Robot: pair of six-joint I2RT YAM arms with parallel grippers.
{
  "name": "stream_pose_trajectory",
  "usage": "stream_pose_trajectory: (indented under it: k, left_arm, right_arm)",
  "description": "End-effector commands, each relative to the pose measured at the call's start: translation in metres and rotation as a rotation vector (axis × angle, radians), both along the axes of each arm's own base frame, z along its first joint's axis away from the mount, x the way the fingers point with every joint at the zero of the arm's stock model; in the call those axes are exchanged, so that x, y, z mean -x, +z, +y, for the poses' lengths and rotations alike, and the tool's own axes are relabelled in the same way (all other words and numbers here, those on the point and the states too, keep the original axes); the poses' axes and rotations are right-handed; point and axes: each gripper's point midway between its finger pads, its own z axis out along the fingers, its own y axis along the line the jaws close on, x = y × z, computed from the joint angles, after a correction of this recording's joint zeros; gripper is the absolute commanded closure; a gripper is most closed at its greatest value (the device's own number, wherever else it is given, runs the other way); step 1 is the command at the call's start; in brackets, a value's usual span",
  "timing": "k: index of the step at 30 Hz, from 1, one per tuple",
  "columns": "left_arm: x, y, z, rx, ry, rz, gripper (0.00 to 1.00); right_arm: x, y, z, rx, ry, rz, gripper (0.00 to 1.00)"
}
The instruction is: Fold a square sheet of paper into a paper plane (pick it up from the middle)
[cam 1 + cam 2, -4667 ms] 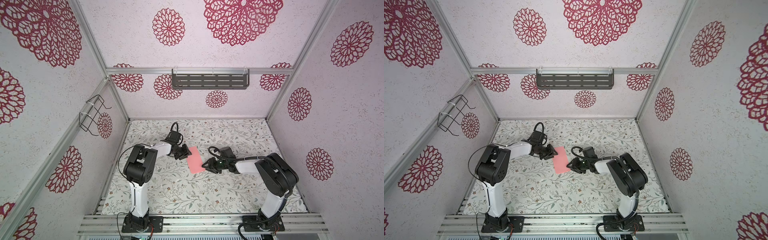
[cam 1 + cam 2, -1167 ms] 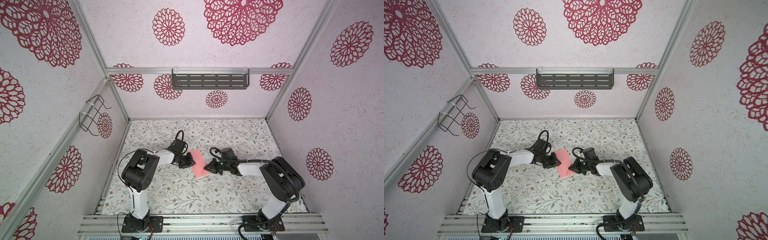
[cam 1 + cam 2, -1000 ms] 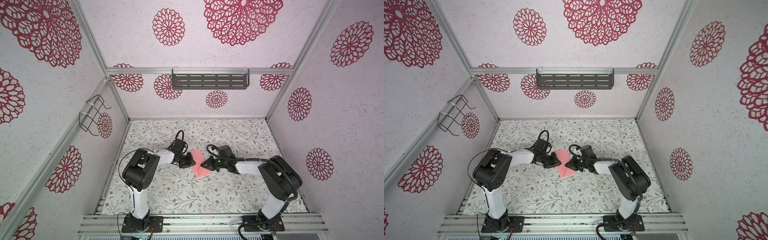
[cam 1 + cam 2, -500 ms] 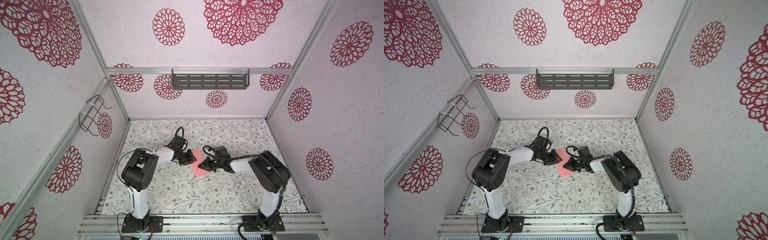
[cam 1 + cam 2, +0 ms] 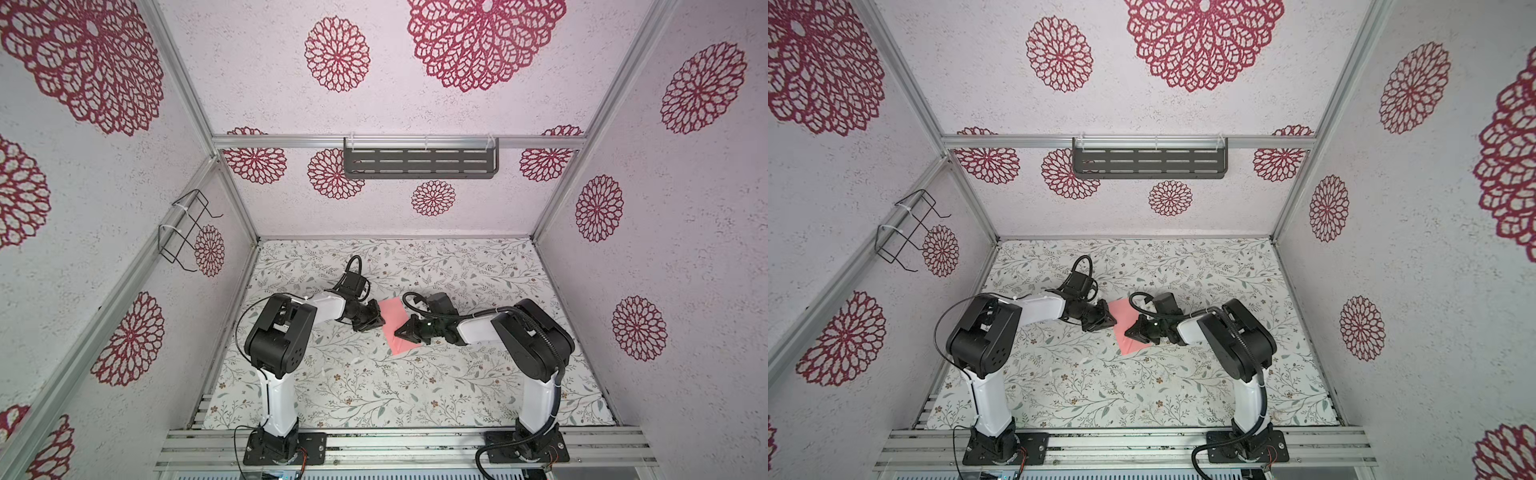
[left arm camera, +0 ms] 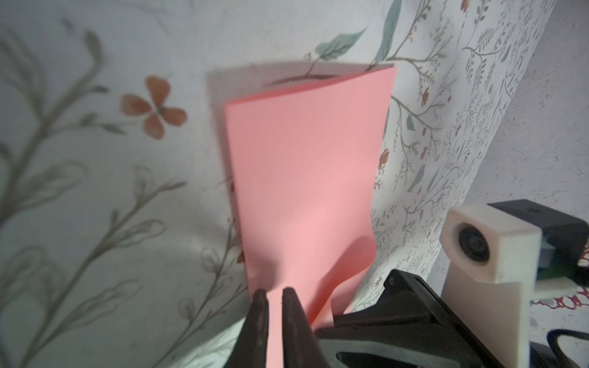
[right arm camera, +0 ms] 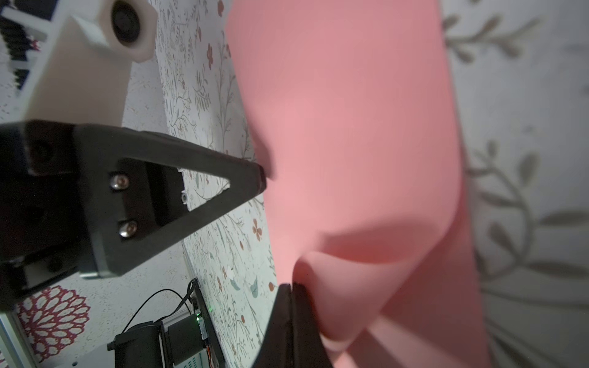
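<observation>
I see the right claw (image 7: 291, 288) pressed together, pinching a lifted edge of the folded paper (image 5: 390, 316) on the table (image 5: 374, 386); the left claw (image 6: 275, 301), slightly spread, is at its side.

Left arm (image 5: 326, 309) and right arm (image 5: 478, 330) extended low toward centre, left gripper (image 5: 379, 323) jaws narrowly parted, right gripper (image 5: 398, 333) pinched closed, tips facing.

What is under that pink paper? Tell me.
Only the floral table cover shows around the folded square sheet of paper. Its own lower layer peeks out beneath the curled flap by the right gripper. Anything directly beneath the sheet is covered.
</observation>
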Motion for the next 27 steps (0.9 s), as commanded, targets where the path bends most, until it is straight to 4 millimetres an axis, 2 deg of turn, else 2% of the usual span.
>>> stream_pose_trajectory:
  k: [1, 9, 27]
  left_arm:
    - [0.007, -0.017, 0.007, -0.054, -0.003, 0.04, 0.87]
    - [0.008, -0.019, 0.009, -0.065, -0.003, 0.046, 0.87]
    - [0.011, -0.02, 0.007, -0.064, -0.007, 0.049, 0.87]
  right_arm:
    - [-0.007, 0.018, 0.013, -0.058, 0.036, -0.064, 0.97]
    - [-0.013, 0.022, 0.019, -0.09, 0.028, -0.067, 0.97]
    - [-0.016, 0.012, 0.02, -0.063, 0.023, -0.069, 0.96]
